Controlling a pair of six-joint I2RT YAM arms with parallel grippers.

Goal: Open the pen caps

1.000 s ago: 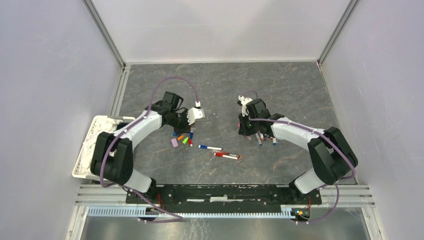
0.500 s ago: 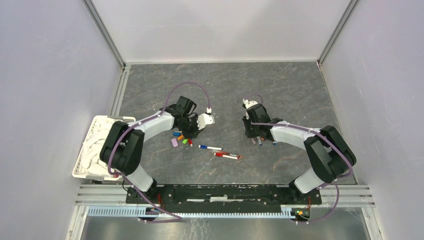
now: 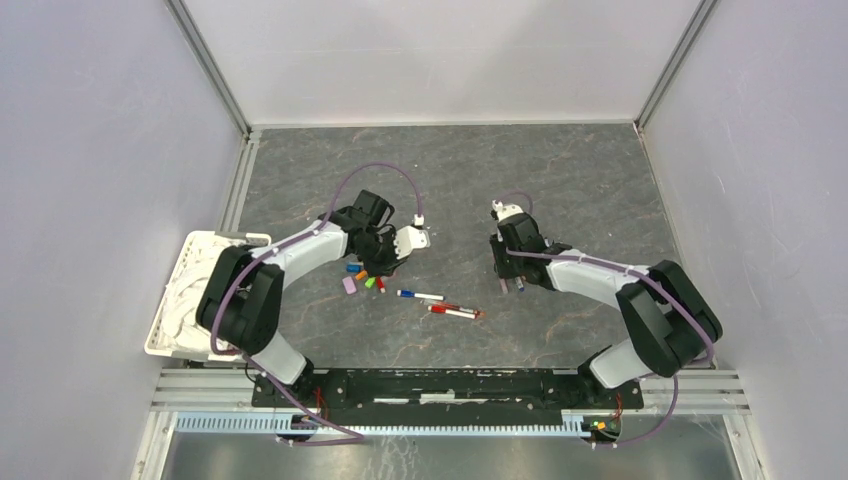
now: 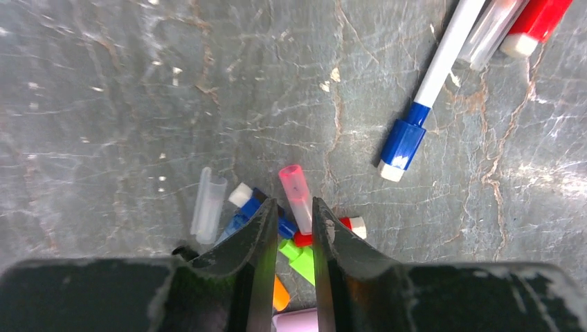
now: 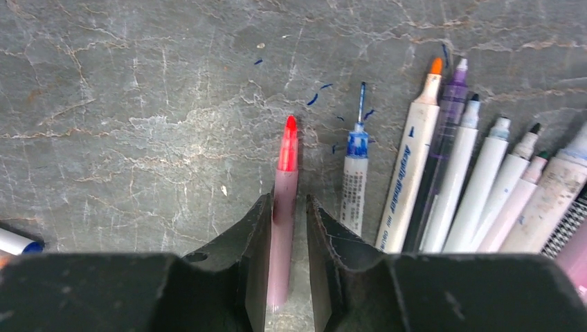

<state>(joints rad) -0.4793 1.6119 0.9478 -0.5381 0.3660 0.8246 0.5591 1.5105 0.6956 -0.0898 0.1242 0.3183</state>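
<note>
Table [image 3: 560, 180]: dark grey, pale marbled veins. Pen caps [image 4: 296, 194], 6 o'clock, left wrist view: blue, red, green, orange, lilac, translucent pink. Pink pen [image 5: 282, 207]: red tip. Pens [image 5: 450, 187] at 3 o'clock: white, lilac barrels.

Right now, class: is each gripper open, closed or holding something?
Left gripper: slightly open, holding nothing.
Right gripper: slightly open, straddling the pink-barrelled, red-tipped plastic pen, apparently not gripping it.
</note>
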